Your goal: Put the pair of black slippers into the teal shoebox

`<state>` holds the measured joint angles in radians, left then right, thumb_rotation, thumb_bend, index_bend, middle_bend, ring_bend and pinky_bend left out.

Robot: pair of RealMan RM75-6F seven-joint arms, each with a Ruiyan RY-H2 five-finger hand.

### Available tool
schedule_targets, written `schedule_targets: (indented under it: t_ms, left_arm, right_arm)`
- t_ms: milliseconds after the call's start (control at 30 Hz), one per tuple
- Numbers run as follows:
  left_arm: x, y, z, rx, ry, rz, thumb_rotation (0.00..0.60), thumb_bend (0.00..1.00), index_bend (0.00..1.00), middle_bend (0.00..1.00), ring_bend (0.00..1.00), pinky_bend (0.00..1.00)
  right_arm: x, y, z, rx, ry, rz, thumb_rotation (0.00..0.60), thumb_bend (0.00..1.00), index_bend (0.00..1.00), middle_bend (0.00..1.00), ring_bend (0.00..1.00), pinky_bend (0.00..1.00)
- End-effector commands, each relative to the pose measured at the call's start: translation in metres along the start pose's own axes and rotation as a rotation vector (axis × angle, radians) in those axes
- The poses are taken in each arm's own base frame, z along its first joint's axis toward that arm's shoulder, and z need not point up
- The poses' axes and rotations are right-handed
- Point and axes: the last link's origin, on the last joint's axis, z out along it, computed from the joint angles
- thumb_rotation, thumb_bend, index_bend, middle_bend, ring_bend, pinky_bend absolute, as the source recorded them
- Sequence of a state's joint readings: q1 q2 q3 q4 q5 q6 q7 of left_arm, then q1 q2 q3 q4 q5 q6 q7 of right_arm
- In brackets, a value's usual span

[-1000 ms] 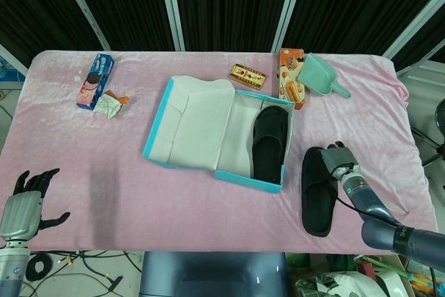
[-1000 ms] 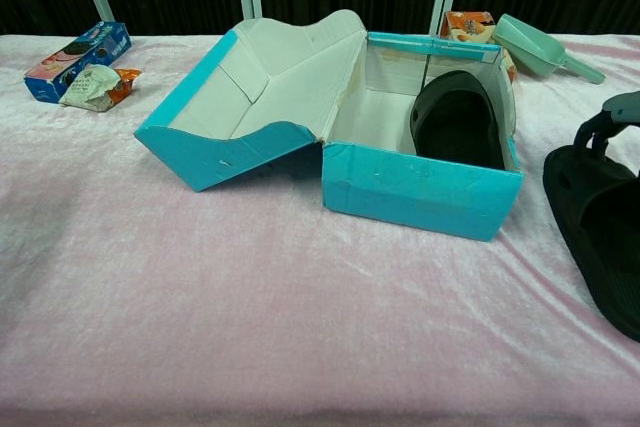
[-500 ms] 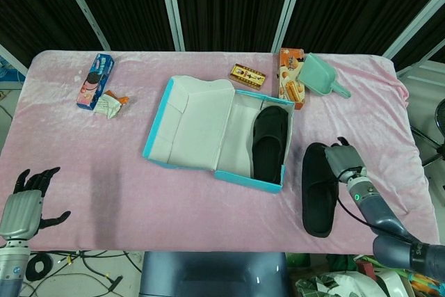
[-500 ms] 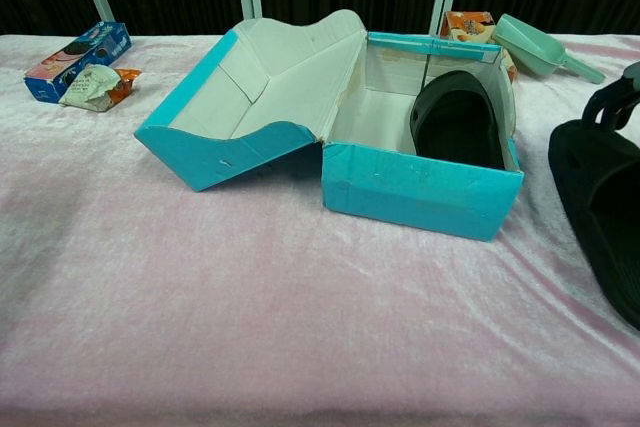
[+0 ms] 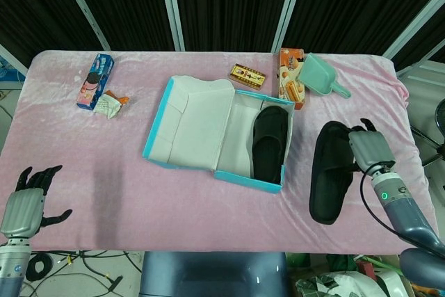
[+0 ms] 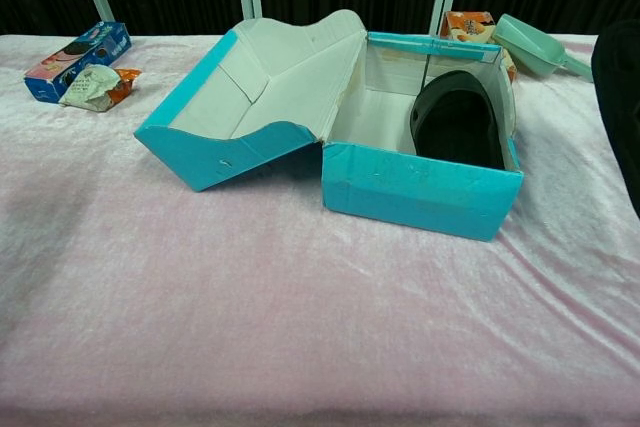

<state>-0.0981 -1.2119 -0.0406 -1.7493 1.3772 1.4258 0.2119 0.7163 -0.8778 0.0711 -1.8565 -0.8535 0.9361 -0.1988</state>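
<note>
**Head view: one slipper boxed, one in the right hand**

Counts: two black slippers, one teal shoebox (image 5: 217,133), two hands, five small extras on the worktop (image 5: 104,165)

- Boxed slipper (image 5: 270,142) lies flat in the right-hand half of the shoebox, toe toward the far wall; chest view shows its rounded toe strap above the front wall
- Second slipper (image 5: 330,172) is outside the box, to its right; chest view catches only a black slice of it at the frame's right edge
- Right hand (image 5: 368,149) grips this slipper at its right edge near the toe end, fingers wrapped over the rim
- Left hand (image 5: 28,199) at the near left corner, fingers spread apart, holding nothing
- Shoebox: cardboard, teal outside, pale grey-white inside, hinged lid folded open to the left
- Worktop cover: pink, velvety, lightly creased
- Extras: blue biscuit box (image 5: 95,81) with a crumpled wrapper (image 5: 110,105) just beside it at far left; small patterned box (image 5: 249,74) behind the shoebox; orange snack box (image 5: 292,78) touching a mint-green plastic scoop (image 5: 321,75) at far right
</note>
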Motion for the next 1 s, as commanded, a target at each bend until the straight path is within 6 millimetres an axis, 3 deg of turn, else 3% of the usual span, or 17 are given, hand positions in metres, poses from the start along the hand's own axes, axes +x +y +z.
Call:
schedule_targets:
  t_ms: [33,200,533,700,1000]
  left_arm:
    - [0.000,0.001,0.001,-0.003,-0.001,0.001,0.600,0.00,0.14,0.18,0.16,0.00]
    - [0.000,0.005,0.002,-0.016,-0.002,0.003,0.600,0.00,0.14,0.18,0.16,0.00]
    - [-0.001,0.001,0.000,0.002,-0.009,0.004,0.600,0.00,0.14,0.18,0.16,0.00]
    - [-0.001,0.000,-0.001,0.010,-0.011,0.003,0.600,0.00,0.14,0.18,0.16,0.00]
    - [-0.002,-0.005,-0.004,0.035,-0.017,0.002,0.600,0.00,0.14,0.18,0.16,0.00]
  right_arm:
    - [0.020,-0.008,-0.002,0.041,0.045,0.123,0.600,0.17,0.55,0.56,0.26,0.06]
    - [0.030,-0.036,0.012,0.154,0.075,0.381,0.600,0.16,0.55,0.55,0.26,0.06]
    - [0.018,-0.103,0.061,0.308,0.078,0.769,0.600,0.15,0.55,0.55,0.26,0.06]
    - [0.007,-0.126,0.087,0.318,0.104,0.796,0.600,0.15,0.55,0.54,0.25,0.06]
    - [-0.007,-0.145,0.125,0.309,0.187,0.740,0.600,0.15,0.55,0.54,0.25,0.06]
